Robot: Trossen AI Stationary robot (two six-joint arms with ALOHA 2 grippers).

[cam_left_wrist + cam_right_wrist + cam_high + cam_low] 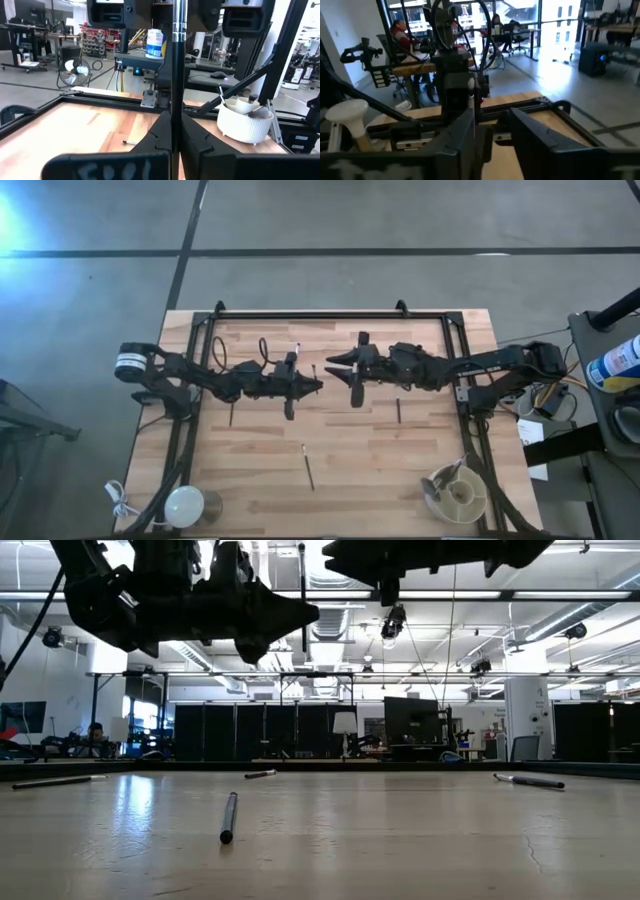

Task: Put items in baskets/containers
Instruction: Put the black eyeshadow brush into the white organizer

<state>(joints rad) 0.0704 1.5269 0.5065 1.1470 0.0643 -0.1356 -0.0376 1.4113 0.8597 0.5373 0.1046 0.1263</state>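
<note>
My left gripper point(318, 385) point(172, 117) hovers above the middle of the table, shut on a thin dark makeup brush point(176, 60) with a metal ferrule. In the low view the brush point(303, 600) stands upright. My right gripper point(330, 366) point(492, 120) is open and faces the left one at close range, a little higher up; the brush point(473, 117) shows just ahead of its fingers. The cream round tub point(458, 492) point(245, 122) stands at the near right corner with a few brushes in it. Other brushes point(309, 465) point(232, 415) point(399, 410) lie flat on the table. My left gripper pinches the brush's dark handle point(175, 102), below the ferrule, between its two fingers. The fingers are level, point toward the table's right and lie across the brush. The brush is lifted clear of the table and stands upright, reaching above and below the fingers.
A white glossy dome point(185, 503) with a cord sits at the near left corner. A black frame point(330, 314) runs around the table's far and side edges. Loose brushes point(228, 817) point(530, 780) lie on the wood below the arms.
</note>
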